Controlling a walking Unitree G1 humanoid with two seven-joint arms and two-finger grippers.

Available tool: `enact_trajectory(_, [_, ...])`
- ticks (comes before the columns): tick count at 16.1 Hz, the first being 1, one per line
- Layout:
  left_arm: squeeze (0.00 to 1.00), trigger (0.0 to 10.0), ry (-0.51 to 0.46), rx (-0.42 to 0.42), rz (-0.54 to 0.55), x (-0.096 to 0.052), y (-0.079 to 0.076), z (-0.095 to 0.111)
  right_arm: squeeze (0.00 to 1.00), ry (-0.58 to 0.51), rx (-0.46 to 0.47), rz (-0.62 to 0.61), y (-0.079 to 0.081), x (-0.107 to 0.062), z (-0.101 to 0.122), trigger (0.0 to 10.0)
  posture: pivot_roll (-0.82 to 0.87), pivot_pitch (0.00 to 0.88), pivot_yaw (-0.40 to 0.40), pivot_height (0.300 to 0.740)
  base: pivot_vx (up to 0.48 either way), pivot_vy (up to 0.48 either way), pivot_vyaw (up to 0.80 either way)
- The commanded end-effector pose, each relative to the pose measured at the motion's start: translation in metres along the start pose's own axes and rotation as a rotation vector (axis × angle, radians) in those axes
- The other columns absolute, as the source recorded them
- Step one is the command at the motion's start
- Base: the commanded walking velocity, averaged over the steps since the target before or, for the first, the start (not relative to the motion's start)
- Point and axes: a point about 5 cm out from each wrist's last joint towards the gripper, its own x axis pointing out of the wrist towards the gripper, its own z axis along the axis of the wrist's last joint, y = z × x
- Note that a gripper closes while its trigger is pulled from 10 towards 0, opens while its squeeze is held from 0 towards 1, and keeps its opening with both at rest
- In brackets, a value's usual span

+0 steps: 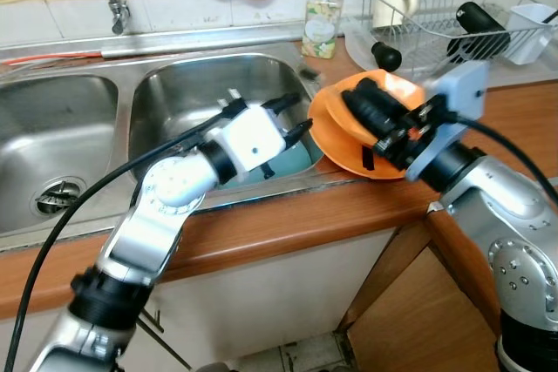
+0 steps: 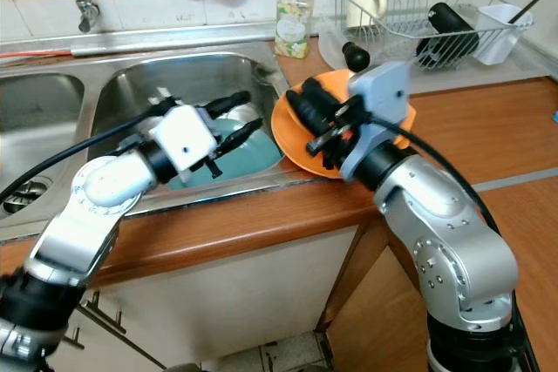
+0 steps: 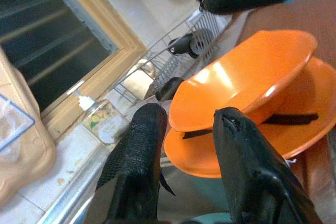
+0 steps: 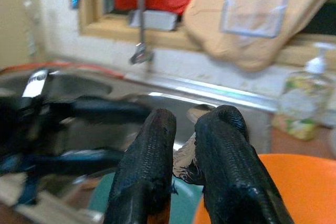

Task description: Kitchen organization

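Wooden countertop [image 1: 288, 215] runs along the front of a steel double sink [image 1: 187, 93], and from the head views we see both our arms reaching over it. Our left gripper [image 2: 234, 119] hangs over the right basin with its fingers spread, and a teal plate [image 2: 253, 152] lies in the basin just below the fingers. Our right gripper [image 1: 359, 106] reaches over a stack of orange dishes, an orange bowl [image 1: 397, 86] sitting in an orange plate [image 1: 349, 158] at the sink's edge; its fingers lie close together, both clear of the bowl's rim. Beyond the stack stand a soap bottle [image 1: 323, 15] and a wire dish rack [image 1: 453, 15] holding a cup and dark utensils.

From the left wrist view, we look between our parted fingers [image 3: 139, 156] straight at the orange bowl [image 3: 247, 77] nested in the orange plate [image 3: 310, 124], both just ahead of the jaws and not touching them. The rack [image 3: 178, 56] and soap bottle [image 3: 102, 119] sit farther off, below a window frame.

From the right wrist view, our two fingers [image 4: 149, 166] stand nearly pressed together, with something pale and small showing in the narrow gap. An orange rim [image 4: 294, 182] lies beside the jaws, the teal plate [image 4: 184, 192] below them, and the blurred left gripper [image 4: 84, 111] ahead, with the faucet [image 4: 139, 19] behind.
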Motion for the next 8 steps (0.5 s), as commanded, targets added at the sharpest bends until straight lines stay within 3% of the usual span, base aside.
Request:
enact_trajectory(1, [0.0, 10.0, -0.002, 0.042, -0.03, 0.003, 0.0, 0.0, 0.0, -0.008, -0.015, 0.045, 0.004, 0.002, 0.006, 0.0, -0.04, 0.0, 0.014, 0.74, 0.0, 0.0, 0.0])
enact_trajectory(3, [0.0, 9.5, -0.01, 0.084, -0.044, 0.007, 0.002, -0.001, 0.0, 0.013, -0.028, 0.081, 0.007, 0.003, 0.004, 0.0, -0.04, 0.0, 0.017, 0.74, 0.0, 0.0, 0.0])
enact_trajectory(4, [0.0, 7.6, -0.015, 0.095, -0.047, 0.009, 0.003, -0.001, 0.0, 0.022, -0.03, 0.094, 0.009, 0.003, 0.004, 0.0, -0.04, 0.0, 0.018, 0.74, 0.0, 0.0, 0.0])
enact_trajectory(5, [0.0, 4.4, -0.015, 0.11, -0.052, 0.013, 0.004, -0.002, 0.0, 0.03, -0.031, 0.113, 0.011, 0.003, 0.003, 0.0, -0.05, 0.0, 0.019, 0.74, 0.0, 0.0, 0.0])
enact_trajectory(7, [0.0, 3.6, -0.012, 0.126, -0.057, 0.015, 0.004, -0.004, 0.0, 0.036, -0.03, 0.126, 0.013, 0.003, 0.003, 0.0, -0.05, 0.0, 0.02, 0.74, 0.0, 0.0, 0.0])
enact_trajectory(8, [0.0, 2.6, -0.011, 0.133, -0.061, 0.016, 0.005, -0.005, 0.0, 0.038, -0.031, 0.133, 0.014, 0.003, 0.003, 0.0, -0.05, 0.0, 0.021, 0.74, 0.0, 0.0, 0.0])
